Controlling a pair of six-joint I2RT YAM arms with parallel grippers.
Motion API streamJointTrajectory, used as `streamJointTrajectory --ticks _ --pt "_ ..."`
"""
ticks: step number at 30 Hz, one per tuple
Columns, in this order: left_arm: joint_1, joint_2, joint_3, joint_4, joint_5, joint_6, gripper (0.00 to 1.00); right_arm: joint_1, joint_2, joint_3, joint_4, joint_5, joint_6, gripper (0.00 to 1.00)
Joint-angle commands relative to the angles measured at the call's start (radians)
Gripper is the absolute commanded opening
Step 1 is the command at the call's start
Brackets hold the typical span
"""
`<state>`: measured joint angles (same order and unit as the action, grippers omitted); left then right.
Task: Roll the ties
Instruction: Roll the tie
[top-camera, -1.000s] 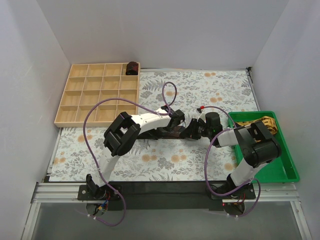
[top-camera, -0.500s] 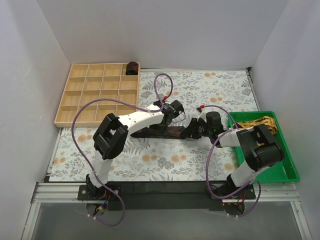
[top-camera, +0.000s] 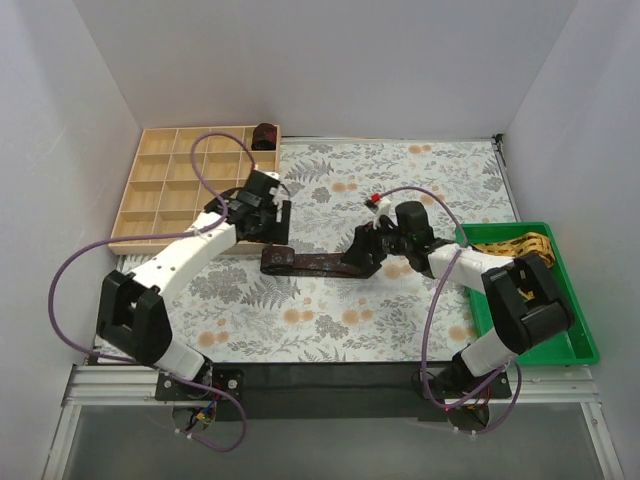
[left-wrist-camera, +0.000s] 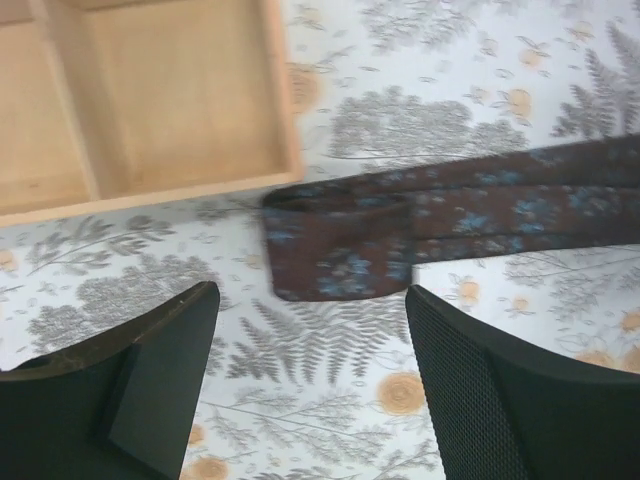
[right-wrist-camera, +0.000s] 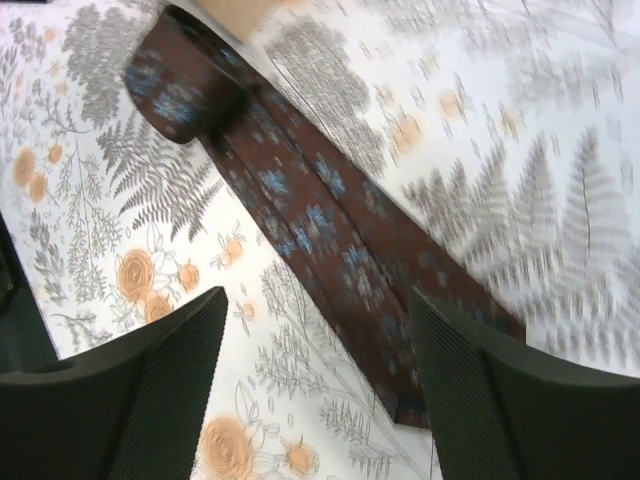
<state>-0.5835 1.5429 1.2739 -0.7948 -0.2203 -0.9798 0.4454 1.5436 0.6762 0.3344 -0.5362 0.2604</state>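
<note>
On the floral mat (top-camera: 330, 310) at the middle of the table, a dark maroon tie (top-camera: 310, 263) with small blue flowers lies flat. Its left end is folded back on itself, just beside the near right corner of the wooden tray (top-camera: 150, 200). The left gripper (top-camera: 270, 218) hangs over that folded end. In its wrist view the fingers (left-wrist-camera: 150, 370) are spread wide and hold nothing, and the fold shows in the gap between them with the tray corner just beyond. The right gripper (top-camera: 368, 248) sits over the other end of the same tie. Its fingers (right-wrist-camera: 150, 390) are likewise far apart and empty, and the cloth runs diagonally beneath the gap. Neither gripper's tips touch the fabric. A small dark rolled tie (top-camera: 265, 135) rests in the tray's far right corner compartment. A yellow patterned tie (top-camera: 520, 243) lies in the green bin (top-camera: 568, 338) at the right edge of the mat.
</note>
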Motion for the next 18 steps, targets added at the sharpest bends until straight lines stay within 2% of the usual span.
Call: streamJointTrajectory --ticks 1,3,4,10,15,18 --pt "0.152 -0.119 -0.086 0.086 0.168 0.084 0.7 0.091 -0.016 0.164 -0.139 0.008 -0.298 0.69" --pt "0.215 -0.165 -0.126 0.104 0.26 0.108 0.7 0.128 0.03 0.235 -0.187 0.022 -0.39 0.71" --pt "0.275 -0.178 -0.164 0.111 0.288 0.122 0.71 0.15 0.048 0.27 -0.246 0.028 -0.489 0.72" --pt "0.45 -0.257 -0.321 0.184 0.432 0.214 0.72 0.286 0.231 0.538 -0.392 0.074 -0.702 0.81" --pt "0.468 -0.313 -0.419 0.27 0.423 0.205 0.72 0.364 0.378 0.709 -0.451 0.11 -0.817 0.86" --pt "0.47 -0.316 -0.47 0.322 0.398 0.205 0.72 0.384 0.436 0.756 -0.454 0.119 -0.84 0.88"
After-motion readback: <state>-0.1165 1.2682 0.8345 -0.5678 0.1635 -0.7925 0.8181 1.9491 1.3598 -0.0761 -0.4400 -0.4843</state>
